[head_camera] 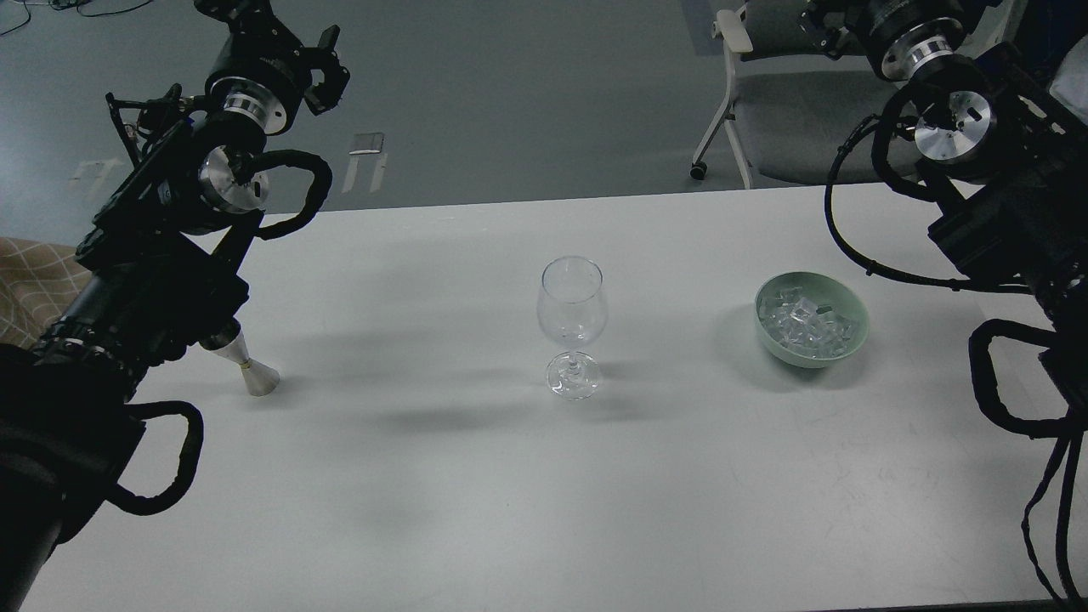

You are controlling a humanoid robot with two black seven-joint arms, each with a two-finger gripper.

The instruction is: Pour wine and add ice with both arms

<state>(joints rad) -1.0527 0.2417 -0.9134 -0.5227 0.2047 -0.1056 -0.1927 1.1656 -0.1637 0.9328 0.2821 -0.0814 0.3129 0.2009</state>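
Note:
A clear wine glass stands upright at the middle of the white table and looks empty. A pale green bowl to its right holds several clear ice cubes. No wine shows. A small silver cone-shaped vessel stands at the table's left, partly hidden behind my left arm. My left gripper is raised beyond the table's far left edge, holding nothing; its fingers are dark and hard to tell apart. My right gripper is raised at the top right, partly cut off by the view's edge.
A grey chair stands behind the table's far right edge. A beige patterned cloth lies at the far left. Black cables loop from both arms over the table's left and right sides.

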